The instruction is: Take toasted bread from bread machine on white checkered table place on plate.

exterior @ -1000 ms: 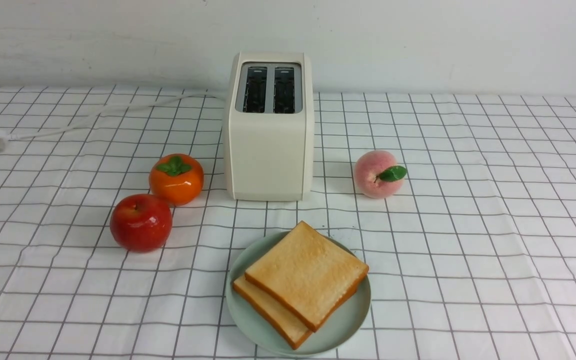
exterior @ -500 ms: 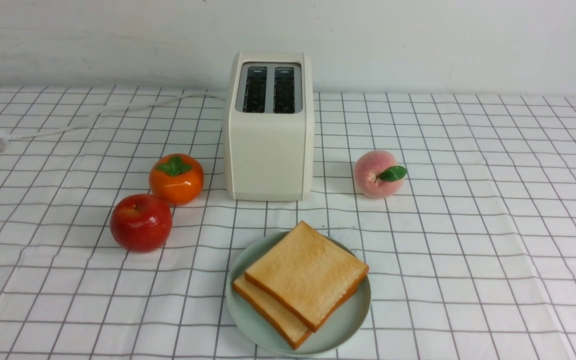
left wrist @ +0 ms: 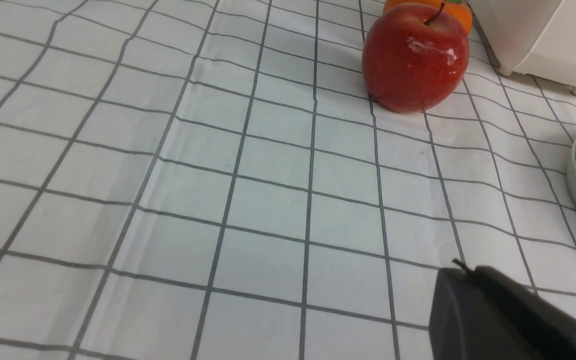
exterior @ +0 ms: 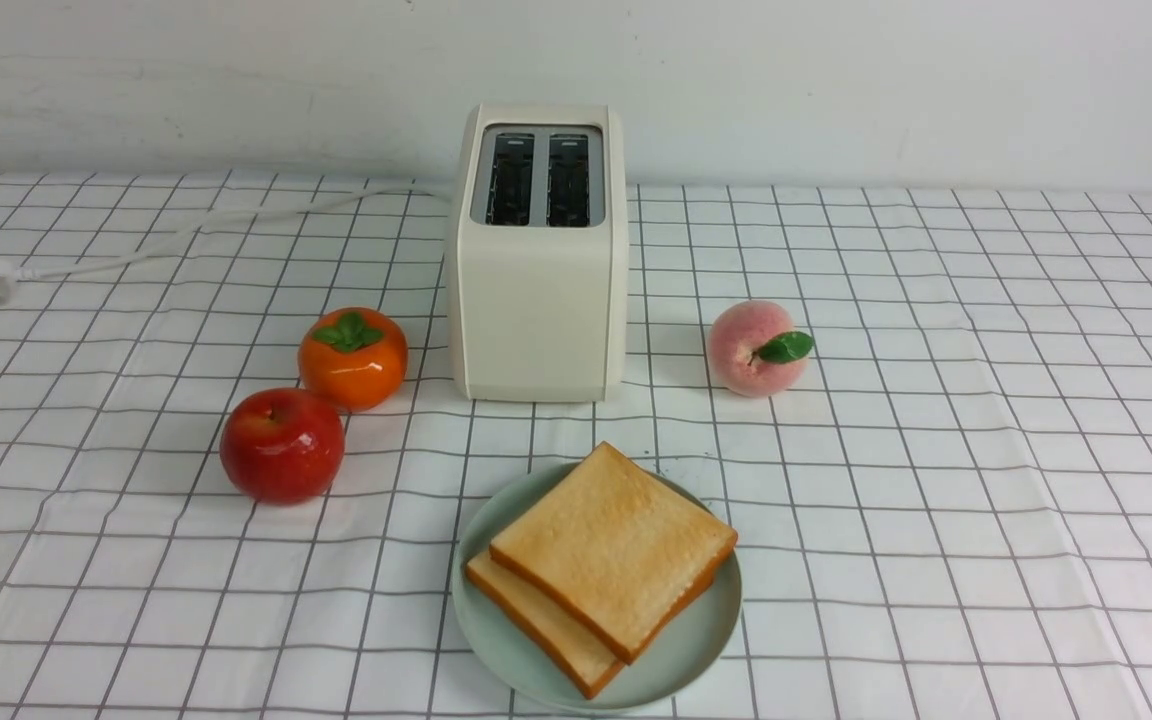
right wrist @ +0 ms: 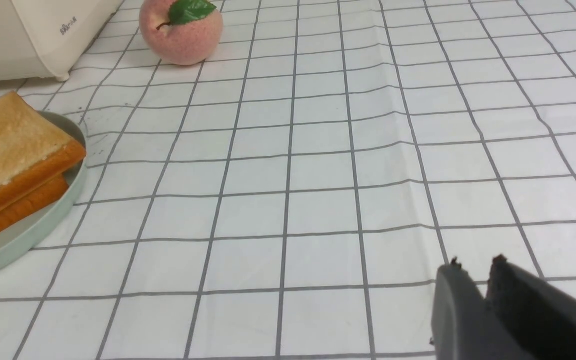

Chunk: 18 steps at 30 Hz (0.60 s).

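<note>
You have the white cloth tabletop with its thin dark-grey grid filling the front view, and nothing on it has shifted over the last second, which I read as the job being finished and the arms parked. Take the boxy cream-white two-slot toaster as your landmark: it stands upright at the back centre, both grey metal slots showing dark and empty, with its white power cord trailing away to its left. Directly in front of the toaster, nearer you, sits the round pale mint-green plate, and on it lie the two thick square golden-tan slices of toasted bread, stacked flat, the upper one offset so the lower slice's orange-brown crust shows at the near left. To the toaster's front left are a glossy red apple and, just beside it and closer to the toaster, an orange persimmon with a green leaf cap; to its right is a pink peach with a green leaf. Neither arm shows from the front. From the wrist views, your left pincer appears as one dark mass with no gap, so pressed together and empty, near the tabletop; your right pincer shows its two tips nearly touching, pinching nothing.
</note>
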### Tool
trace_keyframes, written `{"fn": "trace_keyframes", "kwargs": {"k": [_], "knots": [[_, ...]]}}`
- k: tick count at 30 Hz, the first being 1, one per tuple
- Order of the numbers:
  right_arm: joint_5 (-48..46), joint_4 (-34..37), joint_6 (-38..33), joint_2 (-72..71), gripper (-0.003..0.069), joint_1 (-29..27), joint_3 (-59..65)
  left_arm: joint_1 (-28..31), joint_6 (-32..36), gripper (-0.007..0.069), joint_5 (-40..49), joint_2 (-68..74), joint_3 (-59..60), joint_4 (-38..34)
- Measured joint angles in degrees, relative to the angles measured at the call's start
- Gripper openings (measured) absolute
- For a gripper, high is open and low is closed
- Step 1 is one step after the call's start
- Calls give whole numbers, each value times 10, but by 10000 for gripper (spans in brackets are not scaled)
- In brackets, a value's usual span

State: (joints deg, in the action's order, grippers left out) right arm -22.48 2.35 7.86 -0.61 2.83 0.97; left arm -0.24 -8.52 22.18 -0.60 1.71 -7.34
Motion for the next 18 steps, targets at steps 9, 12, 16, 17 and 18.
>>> {"fn": "trace_keyframes", "kwargs": {"k": [9,12,16,17,18], "knots": [[0,0,0,0,108,0,0,0,0,4,0,0,0,0],[0,0,0,0,115,0,0,0,0,5,0,0,0,0],[0,0,0,0,122,0,0,0,0,8,0,0,0,0],[0,0,0,0,124,0,0,0,0,9,0,0,0,0],[0,0,0,0,124,0,0,0,0,10,0,0,0,0]]}}
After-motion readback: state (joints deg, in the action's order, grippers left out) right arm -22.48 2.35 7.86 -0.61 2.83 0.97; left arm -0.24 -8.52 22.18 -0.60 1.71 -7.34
